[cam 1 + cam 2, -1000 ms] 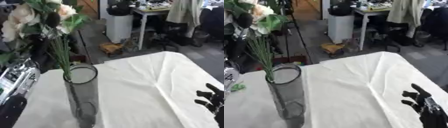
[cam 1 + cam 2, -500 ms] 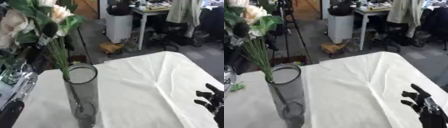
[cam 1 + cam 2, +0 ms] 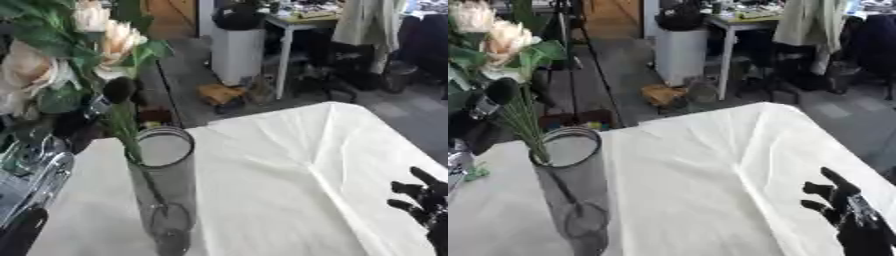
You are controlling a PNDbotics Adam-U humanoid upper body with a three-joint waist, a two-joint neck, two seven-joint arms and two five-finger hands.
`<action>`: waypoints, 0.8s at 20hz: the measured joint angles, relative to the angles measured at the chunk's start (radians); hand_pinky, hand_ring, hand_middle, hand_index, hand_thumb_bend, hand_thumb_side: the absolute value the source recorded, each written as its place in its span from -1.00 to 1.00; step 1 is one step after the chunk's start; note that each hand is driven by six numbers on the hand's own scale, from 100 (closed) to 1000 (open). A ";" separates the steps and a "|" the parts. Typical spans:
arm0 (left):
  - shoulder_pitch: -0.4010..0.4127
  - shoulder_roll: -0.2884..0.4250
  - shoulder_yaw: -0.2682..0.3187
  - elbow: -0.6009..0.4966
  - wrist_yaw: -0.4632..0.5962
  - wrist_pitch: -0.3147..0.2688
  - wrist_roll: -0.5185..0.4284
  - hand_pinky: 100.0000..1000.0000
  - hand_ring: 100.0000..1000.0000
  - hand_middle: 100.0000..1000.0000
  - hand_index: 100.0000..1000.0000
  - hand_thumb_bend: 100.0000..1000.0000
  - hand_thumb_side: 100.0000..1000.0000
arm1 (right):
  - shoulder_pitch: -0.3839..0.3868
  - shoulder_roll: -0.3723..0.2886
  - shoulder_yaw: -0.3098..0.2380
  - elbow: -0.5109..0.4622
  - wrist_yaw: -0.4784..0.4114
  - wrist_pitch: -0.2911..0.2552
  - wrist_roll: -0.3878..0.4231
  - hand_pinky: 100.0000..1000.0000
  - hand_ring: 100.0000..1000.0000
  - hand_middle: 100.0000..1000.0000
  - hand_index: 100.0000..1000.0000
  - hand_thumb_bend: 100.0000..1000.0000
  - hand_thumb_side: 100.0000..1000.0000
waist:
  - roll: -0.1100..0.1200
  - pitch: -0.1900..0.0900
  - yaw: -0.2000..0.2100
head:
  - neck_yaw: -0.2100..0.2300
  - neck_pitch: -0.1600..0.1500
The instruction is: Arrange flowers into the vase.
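Note:
A tall clear glass vase [image 3: 166, 200] stands on the white-clothed table [image 3: 289, 165] at the left. A bunch of cream flowers with green leaves [image 3: 109, 37] rises above it, and its green stems [image 3: 131, 135] run down inside the glass. My left hand [image 3: 118, 90] shows as dark fingers curled round the stems just above the rim, with the rest of it hidden behind the leaves. My right hand [image 3: 846, 215] rests open at the lower right corner, fingers up, holding nothing.
My left arm's silver and black parts [image 3: 31, 185] fill the lower left edge beside the vase. A small green scrap [image 3: 474, 172] lies at the table's left edge. Beyond the far table edge are a white bin [image 3: 236, 52], a desk and chairs.
The bunch has tilted lower, with its stems no deeper in the vase. My left hand turned with it. The right hand has not moved.

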 measured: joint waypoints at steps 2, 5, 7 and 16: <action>0.002 0.000 0.000 0.008 0.001 -0.012 -0.001 0.14 -0.09 -0.12 -0.02 0.94 -0.10 | 0.000 0.000 0.000 0.000 0.000 -0.001 0.001 0.50 0.76 0.24 0.91 -1.00 1.00 | -0.001 0.000 0.000 | -0.001 0.000; 0.003 -0.002 0.000 0.018 0.000 -0.026 0.000 0.16 -0.08 -0.11 -0.01 0.94 -0.10 | 0.000 0.000 0.000 0.000 0.000 -0.001 0.001 0.50 0.76 0.24 0.91 -1.00 1.00 | -0.003 0.001 0.000 | -0.001 0.000; 0.005 -0.007 0.000 0.023 -0.005 -0.033 0.000 0.18 -0.06 -0.10 0.01 0.94 -0.10 | 0.000 0.000 0.000 0.000 0.000 -0.001 0.001 0.50 0.76 0.24 0.91 -1.00 1.00 | -0.004 0.002 0.001 | -0.002 0.000; 0.008 -0.008 -0.001 0.033 -0.089 -0.008 -0.077 0.28 0.06 0.02 0.10 1.00 -0.06 | 0.000 0.000 0.000 0.000 0.002 -0.002 0.002 0.50 0.76 0.24 0.91 -1.00 1.00 | -0.004 0.003 0.002 | -0.003 0.000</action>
